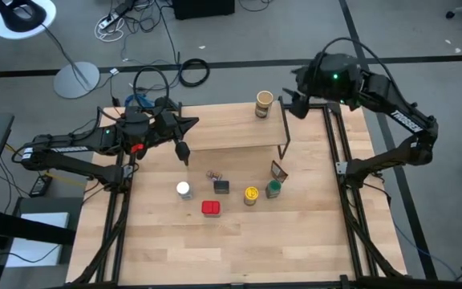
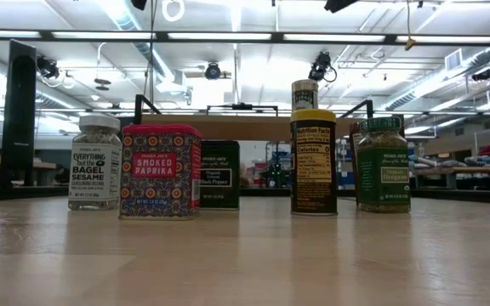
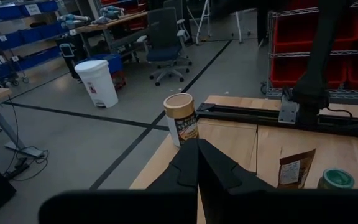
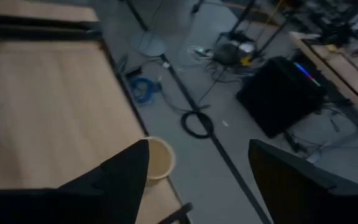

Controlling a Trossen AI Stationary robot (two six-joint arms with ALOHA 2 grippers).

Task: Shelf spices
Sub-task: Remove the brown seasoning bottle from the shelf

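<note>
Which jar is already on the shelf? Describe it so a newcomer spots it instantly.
Find the shelf, the low rack at the table's far edge. The tall canister with the tan lid stands alone at its right end. Every other spice sits on the table in front.

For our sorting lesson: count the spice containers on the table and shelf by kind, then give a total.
Tins: 2 (red tin, dark tin)
Jars: 3 (white-lidded jar, yellow-lidded jar, green-lidded jar)
Canisters: 1 (tan-lidded canister on the shelf)
Packets: 1 (brown packet)
Kind unclear: 1 (small item)
Total: 8
</note>
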